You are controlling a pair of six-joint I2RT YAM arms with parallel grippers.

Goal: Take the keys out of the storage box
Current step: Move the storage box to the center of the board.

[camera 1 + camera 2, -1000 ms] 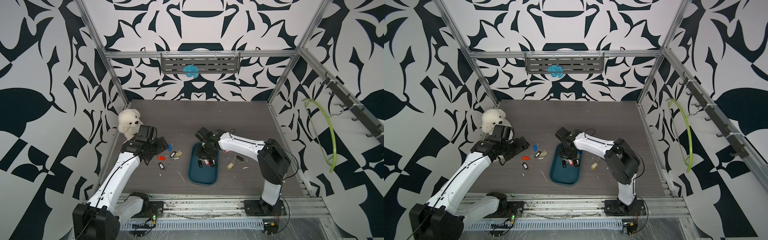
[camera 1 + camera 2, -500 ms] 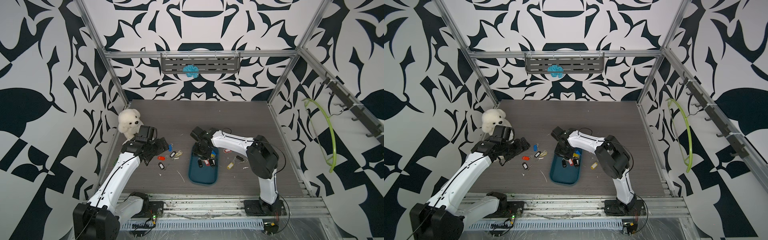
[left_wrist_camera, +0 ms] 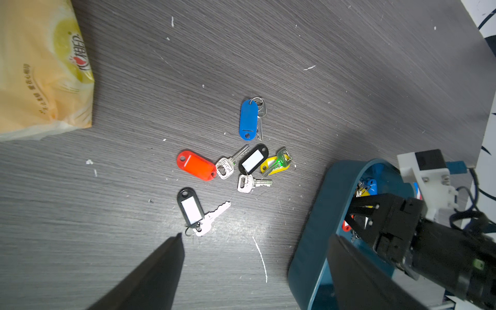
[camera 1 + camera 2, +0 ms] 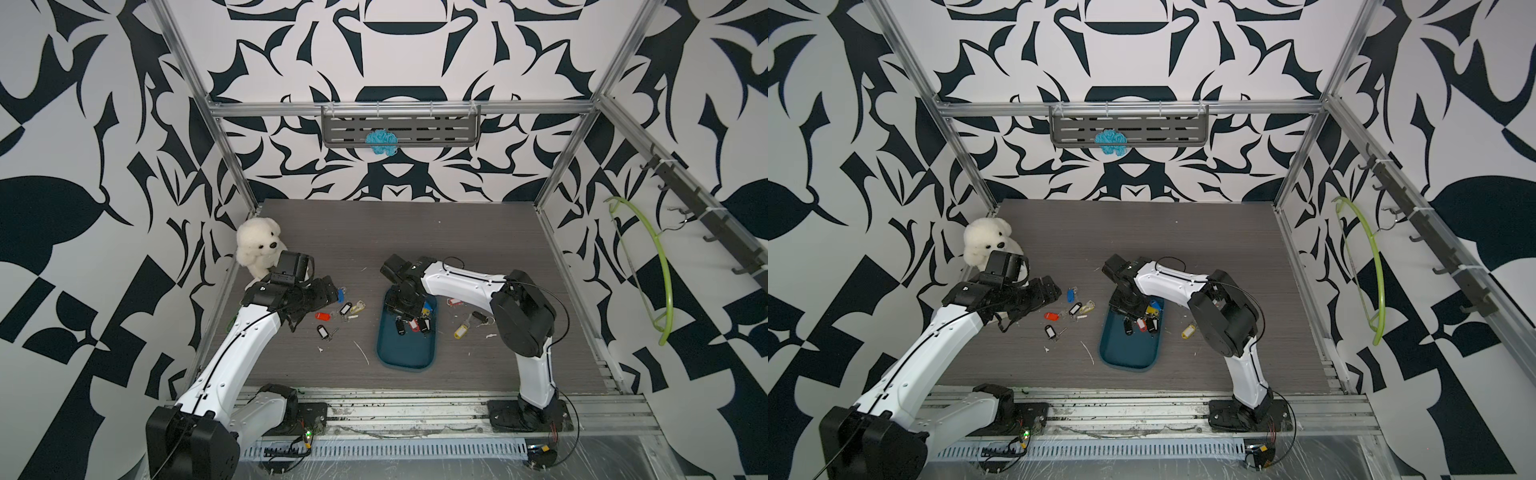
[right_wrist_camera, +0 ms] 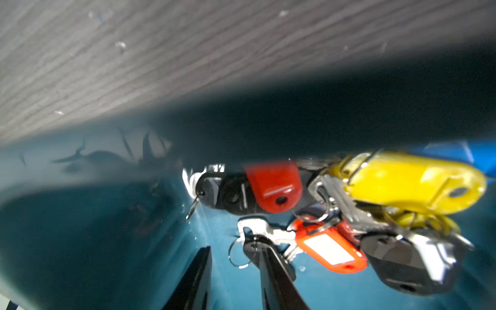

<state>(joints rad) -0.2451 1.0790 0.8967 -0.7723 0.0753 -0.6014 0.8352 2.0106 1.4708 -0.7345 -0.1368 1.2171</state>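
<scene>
**A:** Start big: the grey table (image 4: 374,232), both arms bent low over it from the near rail. Where's the box?

**B:** The box (image 4: 405,353) sits flat around the middle of the table's near half, and the near end of its floor is bare. The white bear (image 4: 257,245) is propped at the left wall, well apart from it. There's also a yellow packet (image 3: 40,67) lying on the table in the left wrist view.

**A:** And the keys?

**B:** Split up! A bunch of keys (image 4: 411,322) is heaped in the far half of the box, with red, yellow, black and blue tags all tangled. Five more lie scattered on the table to the left of the box, and a few lie on its right.

**A:** Right gripper?

**B:** The right gripper (image 5: 230,244) is down inside the box, tips at the edge of the heap. Its jaws stand partly apart with a loose ring in the gap, and one finger (image 5: 271,268) lies across a black tag. Nothing looks pinched.

**A:** And the left?

**B:** The left gripper (image 3: 255,237) hangs above the table with its jaws spread wide and nothing between them. One tip is near the black-tagged key (image 3: 189,205) without touching it. Past that lie the red tag (image 3: 197,165) and then the blue tag (image 3: 248,119).
</scene>
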